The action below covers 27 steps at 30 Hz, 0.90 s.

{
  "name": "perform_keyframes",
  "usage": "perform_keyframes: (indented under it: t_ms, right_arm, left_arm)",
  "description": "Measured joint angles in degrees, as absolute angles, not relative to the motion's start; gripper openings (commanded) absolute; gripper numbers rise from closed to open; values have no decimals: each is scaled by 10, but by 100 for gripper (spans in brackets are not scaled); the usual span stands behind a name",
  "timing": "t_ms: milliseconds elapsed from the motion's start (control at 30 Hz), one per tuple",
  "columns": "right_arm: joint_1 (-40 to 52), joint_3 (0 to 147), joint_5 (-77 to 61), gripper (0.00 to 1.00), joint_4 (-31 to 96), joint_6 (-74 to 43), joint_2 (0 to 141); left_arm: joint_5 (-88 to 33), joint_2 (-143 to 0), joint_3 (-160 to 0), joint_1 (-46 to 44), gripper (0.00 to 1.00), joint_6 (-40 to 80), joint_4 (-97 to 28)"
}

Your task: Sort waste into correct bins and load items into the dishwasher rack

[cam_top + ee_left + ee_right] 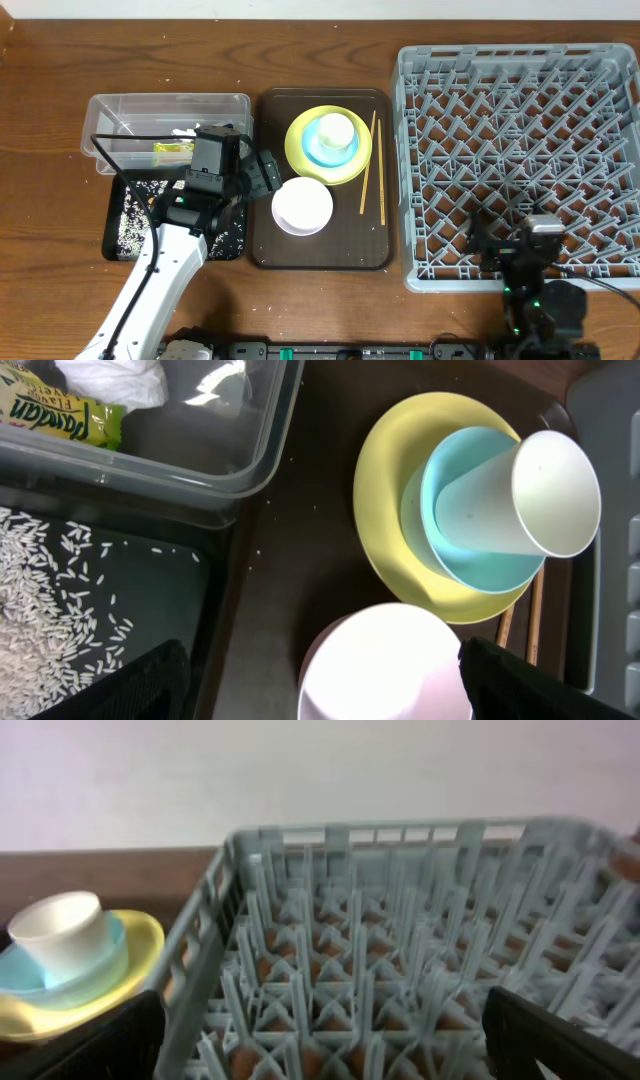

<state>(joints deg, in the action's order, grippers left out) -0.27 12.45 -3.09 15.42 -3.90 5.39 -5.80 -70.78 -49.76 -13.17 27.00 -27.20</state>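
My left gripper point(330, 698) is open above the brown tray, its fingers point(140, 685) standing wide in the air near the pale pinkish-white bowl point(385, 665). The white cup point(530, 495) sits in the light blue bowl point(450, 565) on the yellow plate point(385, 510). Beside the plate lie the chopsticks point(372, 170). The wrapper point(60, 415) and tissue point(110, 380) lie in the clear tub point(250, 470). Rice point(40, 630) covers the black tray point(125, 215). My right gripper point(325, 1050) is open and empty over the near edge of the grey rack point(400, 920).
The dark brown serving tray point(265, 250) lies between the bins and the rack point(520, 160). The tub point(165, 105) stands behind the black tray at the left. Bare wooden table point(60, 60) surrounds everything.
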Motion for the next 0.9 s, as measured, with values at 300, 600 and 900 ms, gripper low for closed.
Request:
perform_keyframes:
  t_ms: [300, 600, 900]
  right_arm:
    - [-3, 413, -30, 99, 331, -57, 295]
    - [9, 685, -96, 99, 605, -63, 617]
    - [39, 715, -254, 75, 564, -73, 799]
  left_arm:
    - [-58, -708, -498, -132, 95, 270, -272]
    - [-58, -708, -498, -132, 96, 270, -271]
    - [-53, -708, -498, -132, 96, 270, -269]
